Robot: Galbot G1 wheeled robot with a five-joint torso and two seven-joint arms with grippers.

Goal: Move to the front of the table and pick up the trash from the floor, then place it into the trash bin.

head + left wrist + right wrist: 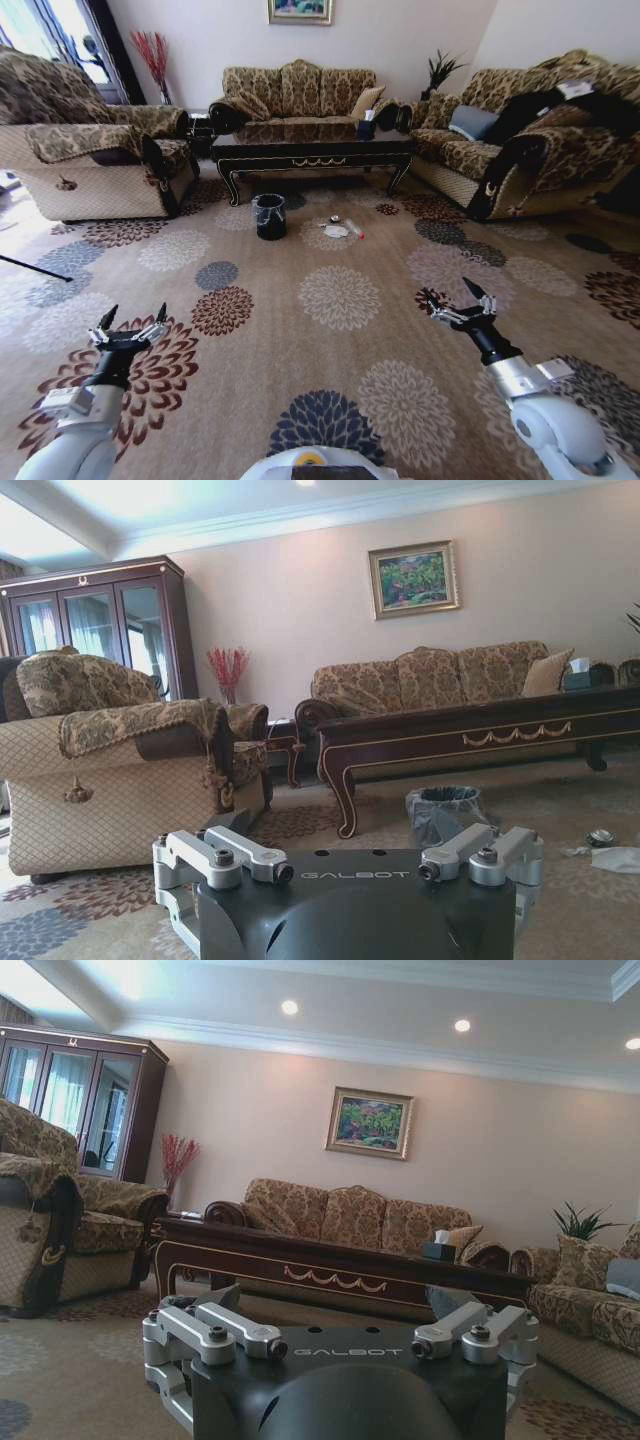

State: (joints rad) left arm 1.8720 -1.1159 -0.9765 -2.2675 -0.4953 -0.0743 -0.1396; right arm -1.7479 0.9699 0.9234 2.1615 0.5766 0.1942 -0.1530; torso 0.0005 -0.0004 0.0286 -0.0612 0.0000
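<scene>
left gripper [132,321]: jaws spread wide, holding nothing, well above floor [340,380] | right gripper [450,296]: likewise spread, empty | bin [269,216]: by table's [310,152] front edge, contents unclear | trash [340,229]: on floor just beside bin

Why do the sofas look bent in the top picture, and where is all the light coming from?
Head view: a wide lens bows the sofas at the edges, and the window glares white. Right wrist view: round ceiling lights glow. Left wrist view: the coffee table shines glossily.
</scene>
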